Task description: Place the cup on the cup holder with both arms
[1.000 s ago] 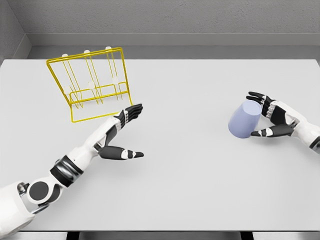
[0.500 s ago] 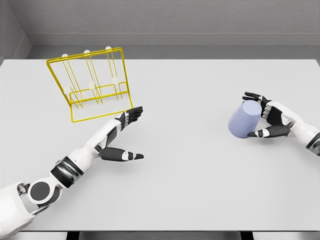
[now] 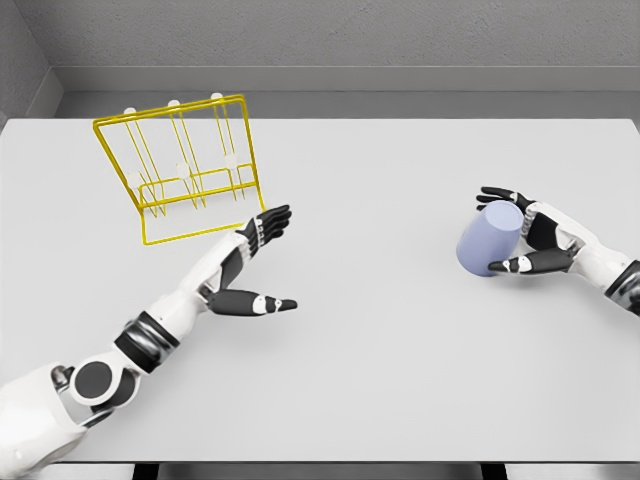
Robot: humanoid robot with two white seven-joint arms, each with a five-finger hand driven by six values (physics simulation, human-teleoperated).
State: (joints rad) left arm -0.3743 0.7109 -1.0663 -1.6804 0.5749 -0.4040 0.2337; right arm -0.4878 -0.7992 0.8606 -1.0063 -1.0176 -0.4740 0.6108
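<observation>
- Currently on my feed: one pale blue cup (image 3: 489,240), tilted, sitting toward the right side of the white surface (image 3: 400,350), well apart from the holder.
- Right hand (image 3: 530,233): arm enters from the right edge; I see its fingers (image 3: 497,194) reaching out behind the cup's upper rim and the thumb along the lower side, but the cup is not yet grasped between them.
- Cup holder (image 3: 185,170): yellow wire rack with upright white-tipped pegs, standing at the rear left of the surface; I count nothing hung on it.
- Left hand (image 3: 250,262): arm enters from the lower left; fingers (image 3: 270,220) stretched out flat and released, thumb splayed toward me, holding nothing. The fingertips lie just beside the front right corner of the rack's base; I cannot tell whether they touch the wire.
- Background: grey wall (image 3: 350,35) behind the surface.
</observation>
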